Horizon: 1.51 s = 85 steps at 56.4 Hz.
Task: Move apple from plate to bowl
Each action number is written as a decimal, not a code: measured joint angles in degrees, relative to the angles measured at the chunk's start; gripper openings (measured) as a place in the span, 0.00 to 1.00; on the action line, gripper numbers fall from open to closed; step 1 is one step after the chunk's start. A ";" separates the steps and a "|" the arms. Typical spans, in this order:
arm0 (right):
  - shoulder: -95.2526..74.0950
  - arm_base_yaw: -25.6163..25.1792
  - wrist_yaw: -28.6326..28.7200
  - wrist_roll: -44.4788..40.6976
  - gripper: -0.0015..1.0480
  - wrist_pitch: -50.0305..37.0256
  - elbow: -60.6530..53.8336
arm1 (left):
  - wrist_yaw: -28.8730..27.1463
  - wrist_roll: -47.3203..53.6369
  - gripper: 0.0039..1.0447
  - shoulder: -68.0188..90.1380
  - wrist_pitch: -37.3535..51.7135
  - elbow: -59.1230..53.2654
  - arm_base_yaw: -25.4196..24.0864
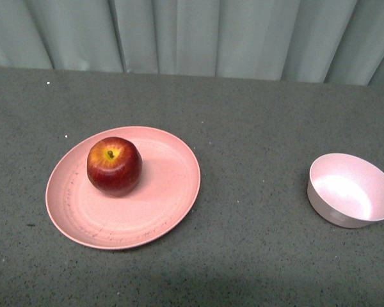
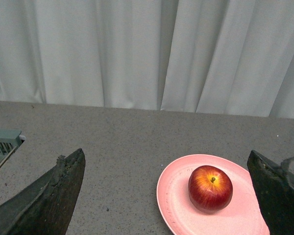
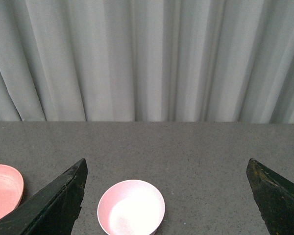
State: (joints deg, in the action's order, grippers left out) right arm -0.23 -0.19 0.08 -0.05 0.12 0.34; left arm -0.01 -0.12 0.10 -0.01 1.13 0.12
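Observation:
The dark-red apple (image 1: 114,165) sits upright on the left part of the wide salmon-pink plate (image 1: 160,198), at the table's left. The small pale-pink bowl (image 1: 351,190) stands empty at the right. Neither arm shows in the front view. In the left wrist view the apple (image 2: 210,188) and plate (image 2: 174,196) lie ahead of my left gripper (image 2: 166,196), which is open and empty, well short of the apple. In the right wrist view my right gripper (image 3: 166,196) is open and empty, with the bowl (image 3: 131,207) ahead of it and the plate's edge (image 3: 5,191) to the side.
The grey speckled tabletop (image 1: 256,128) ends at a pale pleated curtain (image 1: 198,35) behind. A grey ribbed object (image 2: 2,144) shows at the edge of the left wrist view.

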 joint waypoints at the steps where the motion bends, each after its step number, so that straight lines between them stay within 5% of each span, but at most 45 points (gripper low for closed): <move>1: 0.00 0.00 0.00 0.02 0.91 0.00 0.00 | 0.00 0.00 0.94 0.00 0.00 0.00 0.00; 85: 0.00 0.00 0.00 0.00 0.91 0.00 0.00 | 0.00 0.00 0.94 0.00 0.00 0.00 0.00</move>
State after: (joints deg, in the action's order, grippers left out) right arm -0.23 -0.19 0.08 -0.05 0.12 0.34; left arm -0.01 -0.12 0.10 -0.01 1.13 0.12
